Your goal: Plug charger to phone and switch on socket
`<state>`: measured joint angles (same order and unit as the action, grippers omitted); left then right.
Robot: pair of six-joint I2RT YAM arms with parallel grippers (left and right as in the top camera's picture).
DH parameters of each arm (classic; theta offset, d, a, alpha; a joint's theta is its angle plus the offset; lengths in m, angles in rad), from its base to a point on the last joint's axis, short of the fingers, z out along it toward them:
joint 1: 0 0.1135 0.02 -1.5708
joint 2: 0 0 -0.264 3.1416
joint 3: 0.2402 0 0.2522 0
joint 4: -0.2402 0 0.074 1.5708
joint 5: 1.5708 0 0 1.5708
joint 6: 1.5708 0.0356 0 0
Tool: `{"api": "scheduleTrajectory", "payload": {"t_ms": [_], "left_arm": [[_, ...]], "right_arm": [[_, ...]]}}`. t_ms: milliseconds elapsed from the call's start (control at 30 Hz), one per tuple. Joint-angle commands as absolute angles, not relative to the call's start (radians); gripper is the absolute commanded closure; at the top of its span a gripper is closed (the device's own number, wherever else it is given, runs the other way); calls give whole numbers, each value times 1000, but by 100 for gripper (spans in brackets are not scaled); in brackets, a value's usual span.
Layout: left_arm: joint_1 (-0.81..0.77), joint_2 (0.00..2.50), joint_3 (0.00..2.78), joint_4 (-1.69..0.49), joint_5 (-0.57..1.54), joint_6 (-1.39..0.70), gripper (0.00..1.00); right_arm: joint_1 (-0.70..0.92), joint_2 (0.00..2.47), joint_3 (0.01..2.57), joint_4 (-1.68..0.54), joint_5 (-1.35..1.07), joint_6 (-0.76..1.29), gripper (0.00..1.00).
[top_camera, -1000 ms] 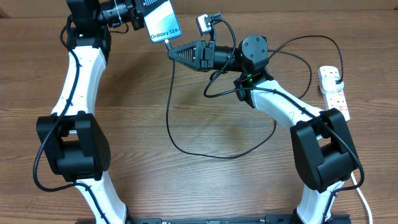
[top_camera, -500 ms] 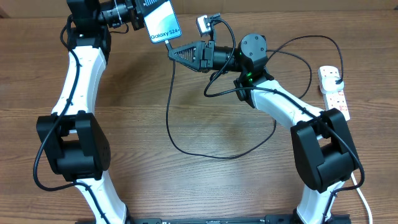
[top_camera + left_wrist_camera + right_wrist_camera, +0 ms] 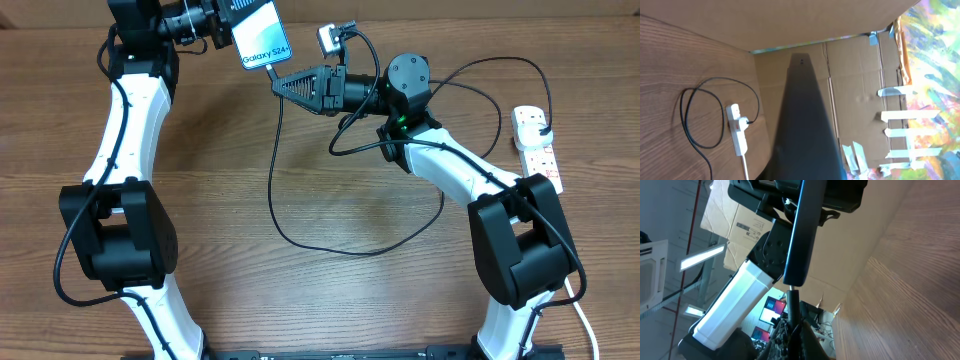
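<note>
Gripping slim flat phone point(image 3: 261, 36) | thin black charger point(image 3: 270, 170) looped | wood-grain table point(image 3: 350, 310)

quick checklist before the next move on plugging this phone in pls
1. phone gripped in left claw: ok
2. right claw shut on charger connector: ok
3. connector lined up with phone's bottom edge: ok
4. connector fully seated: cannot tell
5. charger plug in power strip: ok
6. power strip switched on: cannot tell
</note>
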<state>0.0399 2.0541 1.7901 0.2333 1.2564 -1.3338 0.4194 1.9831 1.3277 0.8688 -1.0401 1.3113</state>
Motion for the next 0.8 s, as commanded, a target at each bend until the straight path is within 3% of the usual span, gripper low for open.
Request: {"api": "scheduleTrajectory", "payload": {"t_ms": [0,767], "left_arm": [[31,2045,1803,237,1307,-1279,96],[23,2045,1803,236,1310,-1278,96]], "right_arm": [[403,1953,1343,865,-980,1308,96],[387,1953,1343,865,-959,1308,96]]}}
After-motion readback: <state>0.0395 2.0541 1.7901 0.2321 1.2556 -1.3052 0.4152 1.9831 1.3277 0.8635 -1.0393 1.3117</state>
